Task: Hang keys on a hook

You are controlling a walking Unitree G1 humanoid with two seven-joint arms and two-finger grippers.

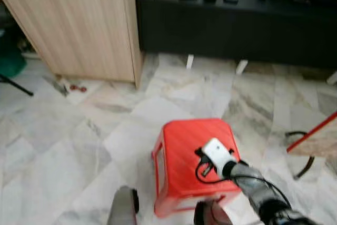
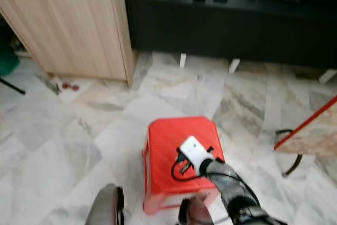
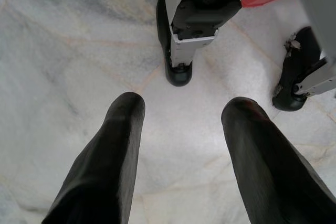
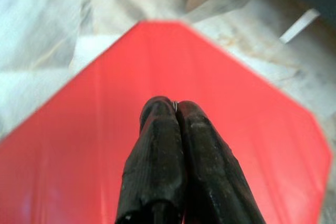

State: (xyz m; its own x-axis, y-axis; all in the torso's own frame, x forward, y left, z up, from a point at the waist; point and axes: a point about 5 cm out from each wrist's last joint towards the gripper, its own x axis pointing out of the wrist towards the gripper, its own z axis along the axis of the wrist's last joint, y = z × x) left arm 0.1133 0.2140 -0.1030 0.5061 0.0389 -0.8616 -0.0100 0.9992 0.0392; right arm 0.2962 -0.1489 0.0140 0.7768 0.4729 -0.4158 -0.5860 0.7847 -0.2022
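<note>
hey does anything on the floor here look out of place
Yes: small red-handled tools lie loose on the marble floor beside the wooden cabinet, as if dropped. The red stool stands upright.

Lower right of the head view: the robot's silver right arm (image 1: 253, 183) carries a white camera box (image 1: 218, 154) looped with black cable (image 1: 202, 171). Its right gripper (image 4: 176, 109) has long, glossy black fingers (image 4: 157, 150).

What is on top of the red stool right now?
The red stool has a bare seat, with the right gripper above it, fingers pressed shut with a silver glint between the tips. The patch under the wrist is hidden.
</note>
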